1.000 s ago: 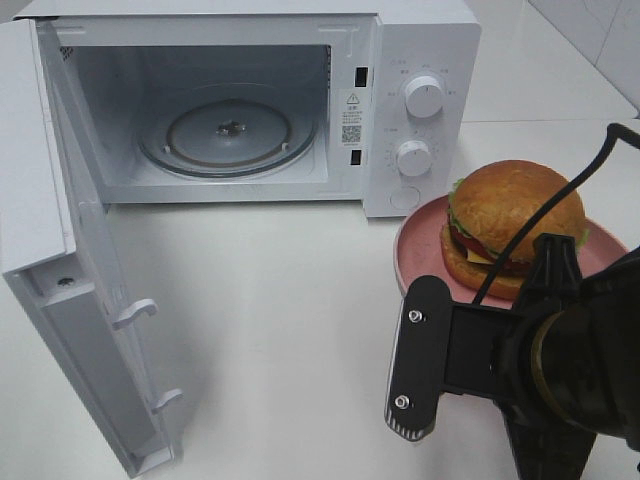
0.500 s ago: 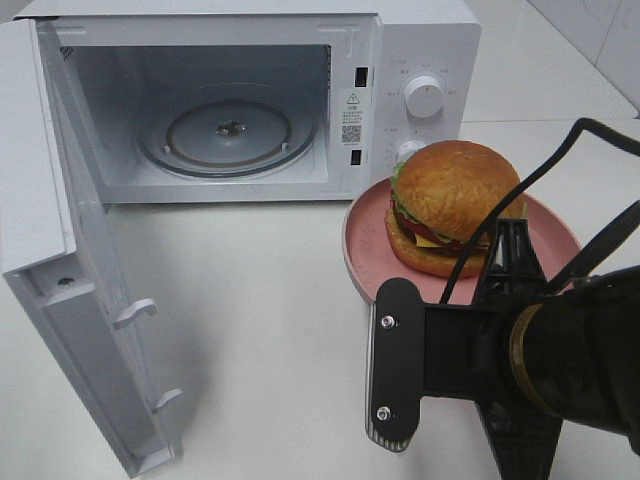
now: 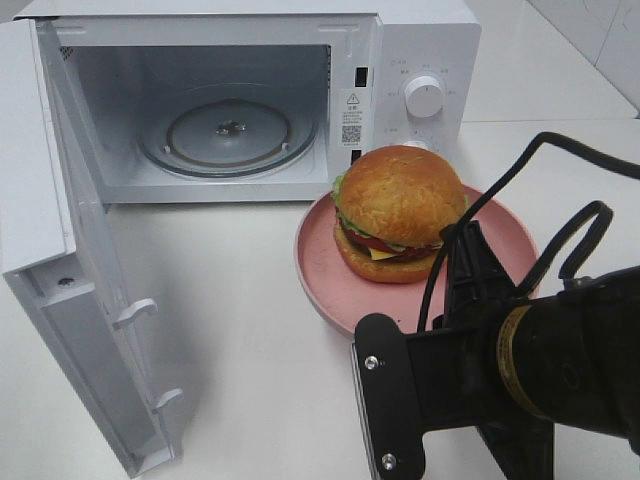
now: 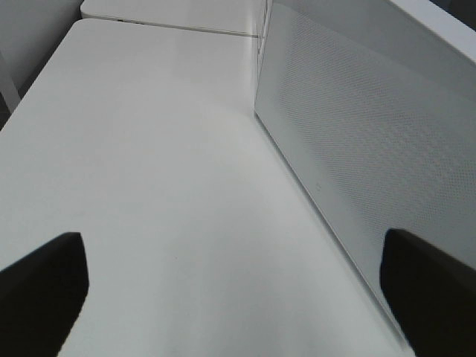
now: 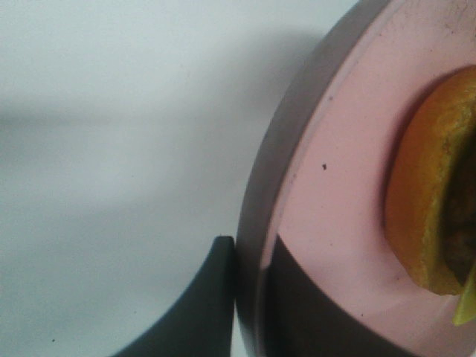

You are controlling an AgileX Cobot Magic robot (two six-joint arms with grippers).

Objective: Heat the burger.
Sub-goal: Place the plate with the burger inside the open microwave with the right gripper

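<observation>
- The right gripper (image 5: pixel 251 249) is clenched on the near rim of the pink plate (image 3: pixel 322 288). In the wrist view one dark finger sits outside the rim and the other lies flat on the plate's inside.
- The burger (image 3: pixel 398 210) stands upright on that plate, a little towards the far side, with its bun edge near the inner finger but not touching it.
- A second ago the plate and burger were out at the right, beyond the microwave's (image 3: pixel 420 40) control panel. They have since travelled left and now sit just in front of the panel's lower corner, beside the open cavity.
- The lower knob, clear a second ago, is now mostly hidden behind the bun. The upper knob (image 3: pixel 424 96) still shows.
- I can't tell whether the plate is lifted off the white table (image 3: pixel 250 330) or sliding on it.
- The right arm has come left with the plate. Its bulky black wrist fills the lower right of the high view, fingers pointing away towards the microwave, and a black cable (image 3: pixel 520 165) loops over it.
- The glass turntable (image 3: pixel 228 135) lies bare, and the door (image 3: pixel 60 250) hangs wide open on the left, unmoved.
- The left gripper (image 4: pixel 238 297) is released with its fingers spread wide, hovering over the table beside the door's dotted panel.
</observation>
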